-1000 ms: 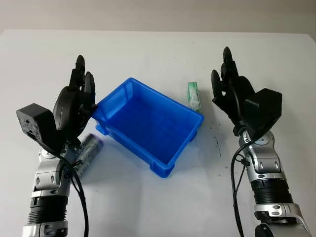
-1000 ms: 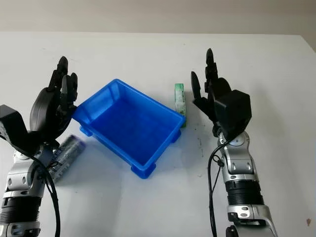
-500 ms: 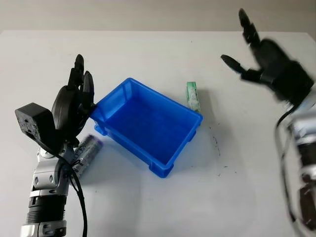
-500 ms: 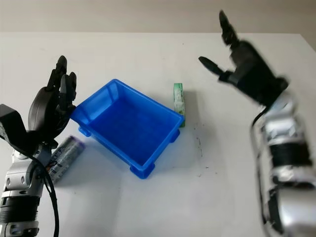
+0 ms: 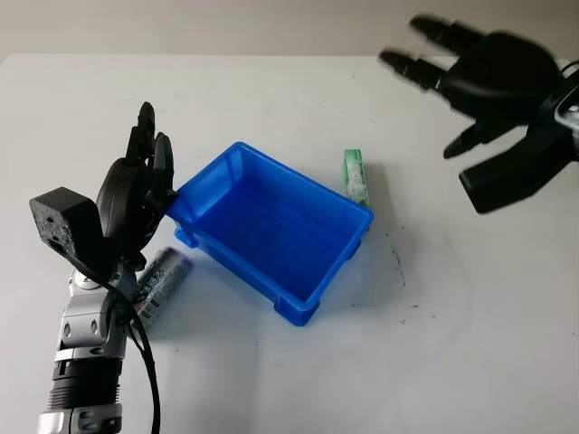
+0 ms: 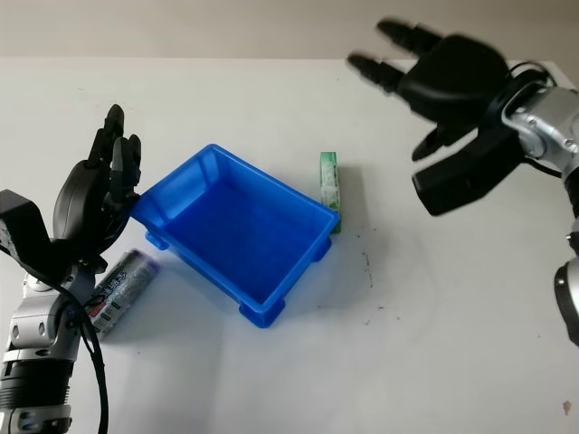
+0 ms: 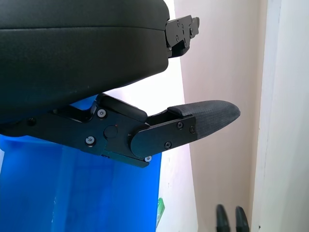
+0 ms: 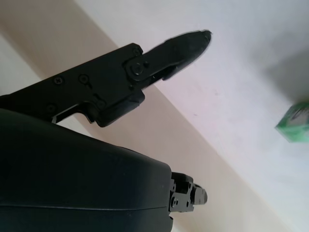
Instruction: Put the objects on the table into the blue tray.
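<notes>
The blue tray [image 5: 271,231] sits at an angle in the middle of the white table [image 5: 271,380], with nothing in it. A small green box [image 5: 355,174] lies just beside its far right wall. On the other side a silver can [image 5: 156,282] lies on its side near the tray's left corner, partly hidden behind the left arm. The left hand [image 5: 136,194] is raised just beside the tray's left corner, holding nothing, fingers [image 5: 145,136] extended upward and uncurled. The right hand [image 6: 443,77] hovers high over the table's far right, well apart from the green box, holding nothing, its fingers [image 6: 384,68] stretched out and uncurled, blurred in both head views.
</notes>
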